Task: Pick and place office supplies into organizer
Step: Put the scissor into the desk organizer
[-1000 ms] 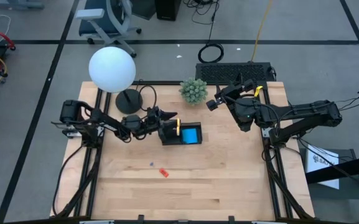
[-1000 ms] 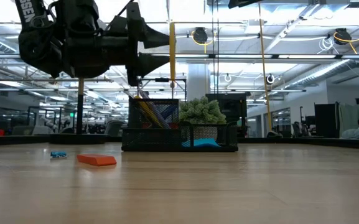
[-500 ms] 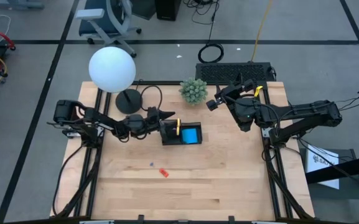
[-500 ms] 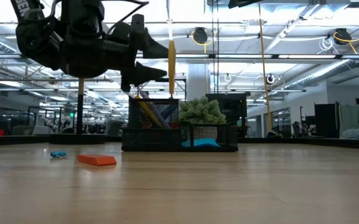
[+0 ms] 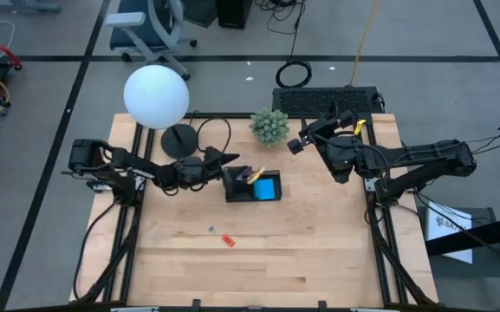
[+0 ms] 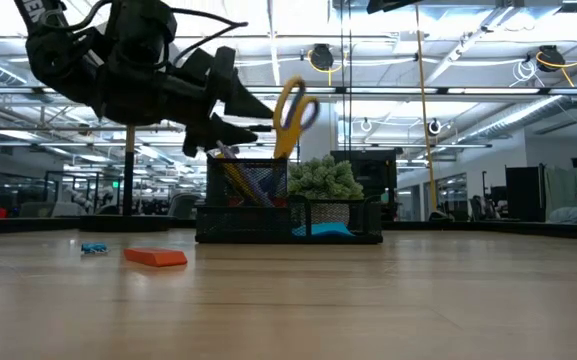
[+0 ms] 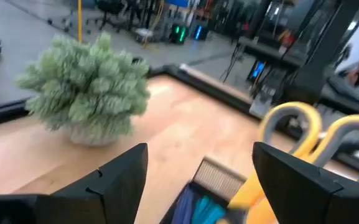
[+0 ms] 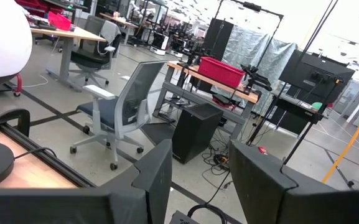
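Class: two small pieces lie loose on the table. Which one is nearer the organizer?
The blue piece: it lies closer to the organizer than the larger red piece beside it.

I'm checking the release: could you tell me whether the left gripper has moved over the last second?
Yes. The left gripper has come down toward the organizer.

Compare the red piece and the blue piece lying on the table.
Colour: the red piece is orange-red, the blue piece is blue. Size: the red piece is plainly the larger in both the low and the high view; the blue piece is only a speck from above. Shape: the red piece looks like a flat wedge; the blue piece's shape is too small to tell. Both lie loose on the wooden table, outside the black organizer.
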Robot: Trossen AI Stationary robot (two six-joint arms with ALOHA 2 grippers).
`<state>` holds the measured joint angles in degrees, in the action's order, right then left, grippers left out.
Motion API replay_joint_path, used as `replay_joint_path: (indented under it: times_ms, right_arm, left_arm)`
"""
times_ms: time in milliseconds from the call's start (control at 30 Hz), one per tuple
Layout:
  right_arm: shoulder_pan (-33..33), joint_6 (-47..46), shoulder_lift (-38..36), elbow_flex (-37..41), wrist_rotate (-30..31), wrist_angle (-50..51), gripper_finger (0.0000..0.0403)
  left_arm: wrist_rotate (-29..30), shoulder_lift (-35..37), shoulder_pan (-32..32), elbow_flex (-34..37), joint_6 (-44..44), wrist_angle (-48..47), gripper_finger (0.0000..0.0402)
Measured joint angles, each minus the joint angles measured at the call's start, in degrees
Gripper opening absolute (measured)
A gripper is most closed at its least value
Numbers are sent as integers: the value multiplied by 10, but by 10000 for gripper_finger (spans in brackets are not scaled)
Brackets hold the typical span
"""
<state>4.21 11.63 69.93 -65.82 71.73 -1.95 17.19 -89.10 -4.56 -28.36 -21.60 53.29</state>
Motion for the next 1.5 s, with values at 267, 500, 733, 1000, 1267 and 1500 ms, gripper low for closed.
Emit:
replay_joint_path:
  times_ms: [267,500,733,1000,1267,1500]
  right_arm:
    - [0,0,0,0,0,0,153]
    - [0,0,0,0,0,0,153]
    - [0,0,0,0,0,0,153]
    - [0,0,0,0,0,0,153]
    - [0,0,0,0,0,0,153]
    - [0,0,0,0,0,0,153]
  left_arm:
    - [0,103,14,0,33,-70,283]
    - [1,159,51,0,35,-114,283]
    - [-31,145,80,-1,28,-106,282]
    - [-76,68,96,-85,37,-105,282]
    - [-19,-8,126,-230,129,-277,282]
    - [-3,-27,150,-298,160,-352,282]
